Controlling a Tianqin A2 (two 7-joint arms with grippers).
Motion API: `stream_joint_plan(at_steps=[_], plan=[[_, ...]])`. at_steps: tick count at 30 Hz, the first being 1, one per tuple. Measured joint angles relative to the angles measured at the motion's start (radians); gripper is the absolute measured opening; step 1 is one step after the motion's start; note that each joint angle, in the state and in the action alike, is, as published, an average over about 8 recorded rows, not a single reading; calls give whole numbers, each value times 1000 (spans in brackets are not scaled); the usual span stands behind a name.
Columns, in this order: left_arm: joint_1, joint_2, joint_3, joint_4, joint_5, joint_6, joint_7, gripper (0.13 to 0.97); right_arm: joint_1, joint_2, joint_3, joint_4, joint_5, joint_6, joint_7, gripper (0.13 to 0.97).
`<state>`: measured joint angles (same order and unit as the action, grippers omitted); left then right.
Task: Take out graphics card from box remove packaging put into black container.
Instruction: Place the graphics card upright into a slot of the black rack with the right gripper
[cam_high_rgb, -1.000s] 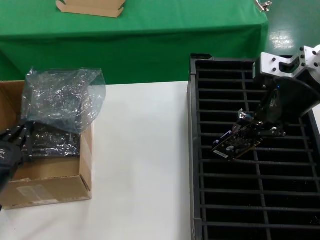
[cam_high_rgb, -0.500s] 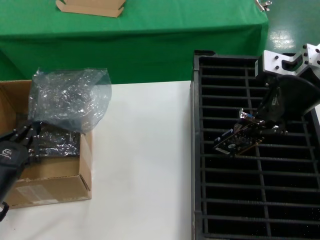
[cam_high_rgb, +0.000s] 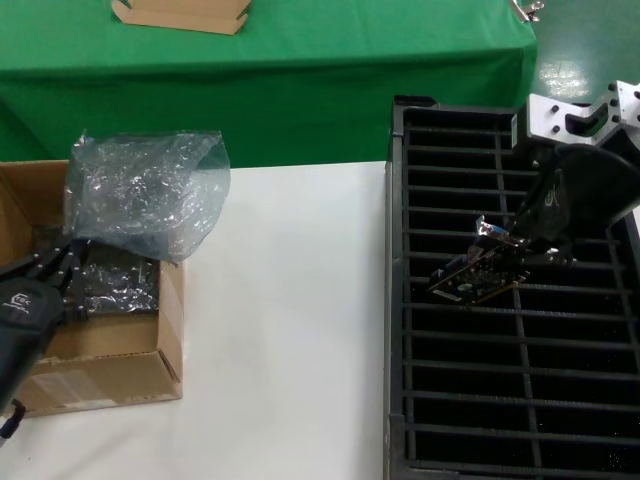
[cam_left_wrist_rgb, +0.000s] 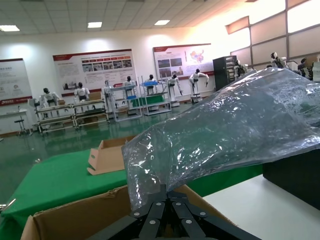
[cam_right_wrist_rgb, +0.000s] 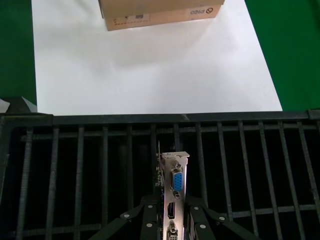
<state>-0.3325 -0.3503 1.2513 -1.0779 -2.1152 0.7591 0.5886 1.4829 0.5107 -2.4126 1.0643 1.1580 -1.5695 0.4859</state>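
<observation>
Over the black container (cam_high_rgb: 400, 300), the graphics card (cam_high_rgb: 478, 277) hangs clamped in the right gripper (cam_high_rgb: 535, 255), edge-down with its silver bracket facing out. That attitude looks chosen so the board can slide into one of the narrow slots between the dividers. From the right wrist view the card (cam_right_wrist_rgb: 172, 192) sits squarely between the two fingers (cam_right_wrist_rgb: 150, 212), lined up with a divider gap, and the slots in view look unfilled.

Across the white table (cam_high_rgb: 290, 330), the left gripper (cam_high_rgb: 60, 265) pinches the packaging (cam_high_rgb: 145, 195) by its lower edge, lifting the crumpled bag clear above the box (cam_high_rgb: 100, 370). Inside the box lie more dark boards in shiny wrap (cam_high_rgb: 115, 285). A flat cardboard tray (cam_high_rgb: 180, 14) rests on the green cloth beyond.
</observation>
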Motion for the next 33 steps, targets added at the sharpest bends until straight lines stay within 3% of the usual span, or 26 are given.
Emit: stream_joint_plan(at_steps=[33], plan=[[7,-7,-16,10,-14,19,1,139,-82,17,59,59,-53,15,12,206]])
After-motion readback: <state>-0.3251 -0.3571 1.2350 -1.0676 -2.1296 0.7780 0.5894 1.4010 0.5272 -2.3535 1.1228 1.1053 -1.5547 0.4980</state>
